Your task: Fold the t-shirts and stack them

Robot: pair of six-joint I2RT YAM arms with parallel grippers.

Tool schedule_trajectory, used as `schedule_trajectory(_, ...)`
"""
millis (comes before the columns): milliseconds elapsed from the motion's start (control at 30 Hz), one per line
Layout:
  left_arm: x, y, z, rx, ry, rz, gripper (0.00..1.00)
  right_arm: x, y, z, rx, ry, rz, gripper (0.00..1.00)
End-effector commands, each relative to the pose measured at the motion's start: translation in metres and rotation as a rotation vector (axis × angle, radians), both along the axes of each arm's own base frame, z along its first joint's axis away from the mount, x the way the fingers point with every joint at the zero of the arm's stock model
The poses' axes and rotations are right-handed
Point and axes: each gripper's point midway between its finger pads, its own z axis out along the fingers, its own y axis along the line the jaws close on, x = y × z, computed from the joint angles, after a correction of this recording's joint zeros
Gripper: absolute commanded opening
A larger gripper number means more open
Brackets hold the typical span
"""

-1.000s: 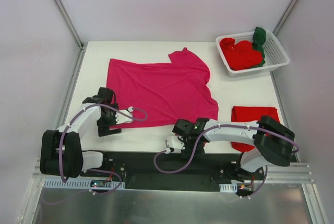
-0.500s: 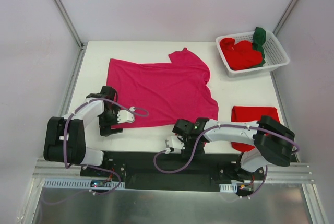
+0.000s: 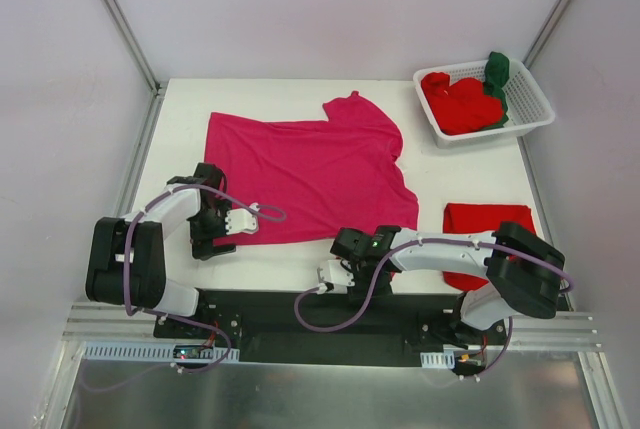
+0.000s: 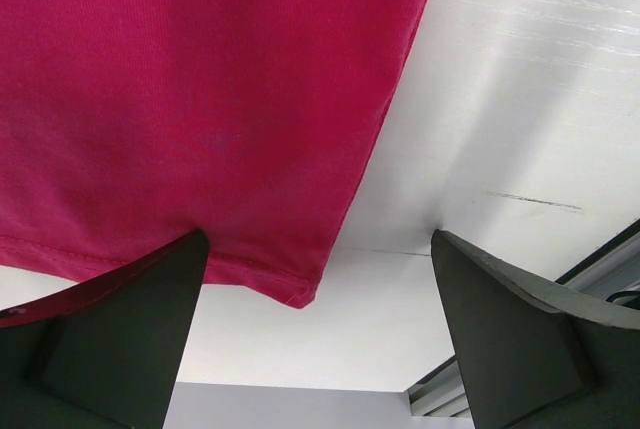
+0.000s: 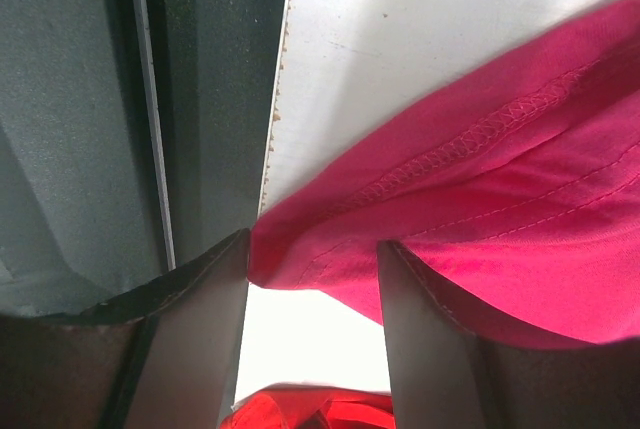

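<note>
Magenta t-shirt (image 3: pixel 310 164) flat, mid-table. My left gripper (image 4: pixel 318 249) wide open over near-left hem corner, gripping nothing. My right gripper (image 5: pixel 315 249) part open at near hem. Cloth light, limp, likely to sag and wrinkle; best taken at 2 hem corners, lifted together.

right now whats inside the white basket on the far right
The basket holds crumpled red t-shirts and a dark green one draped over its far rim. The pile covers the basket's floor, so whatever lies underneath, and how many shirts there are, cannot be seen.
</note>
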Motion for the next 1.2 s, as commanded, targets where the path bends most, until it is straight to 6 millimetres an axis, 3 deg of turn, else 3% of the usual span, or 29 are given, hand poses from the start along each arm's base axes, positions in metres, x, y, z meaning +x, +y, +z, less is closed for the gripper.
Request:
schedule_trajectory(0, -0.019, -0.008, -0.002, -0.054, 0.086, -0.007, 0.95, -0.001, 0.006, 0.008, 0.008, 0.014, -0.012, 0.57)
schedule_trajectory(167, -0.025, -0.007, -0.006, -0.052, 0.107, -0.008, 0.84, -0.001, 0.007, 0.008, 0.012, 0.014, -0.01, 0.57)
schedule_trajectory(333, -0.024, -0.008, -0.005, -0.057, 0.113, 0.006, 0.59, -0.002, 0.006, 0.008, 0.011, 0.023, -0.013, 0.57)
schedule_trajectory(433, -0.026, -0.008, -0.004, -0.055, 0.116, 0.003, 0.57, -0.001, 0.006, 0.008, 0.007, 0.019, -0.01, 0.56)
schedule_trajectory(533, -0.027, -0.008, -0.005, -0.055, 0.119, 0.003, 0.44, -0.001, 0.006, 0.009, 0.01, 0.022, -0.01, 0.56)
schedule_trajectory(600, -0.027, -0.007, -0.004, -0.054, 0.116, 0.004, 0.47, -0.001, 0.006, 0.008, 0.009, 0.022, -0.01, 0.56)
schedule_trajectory(667, -0.026, -0.007, -0.003, -0.053, 0.108, 0.006, 0.7, -0.001, 0.006, 0.009, 0.009, 0.022, -0.01, 0.57)
schedule_trajectory(700, -0.025, -0.006, -0.003, -0.047, 0.102, 0.005, 0.76, -0.002, 0.006, 0.008, 0.004, 0.024, -0.01, 0.57)
schedule_trajectory(967, -0.014, 0.005, 0.005, 0.008, -0.026, -0.012, 0.8, -0.002, 0.006, 0.009, 0.006, 0.025, -0.007, 0.57)
schedule_trajectory(1167, -0.015, 0.01, 0.008, 0.036, -0.068, -0.003, 0.75, -0.002, 0.009, 0.009, 0.01, 0.029, -0.002, 0.57)
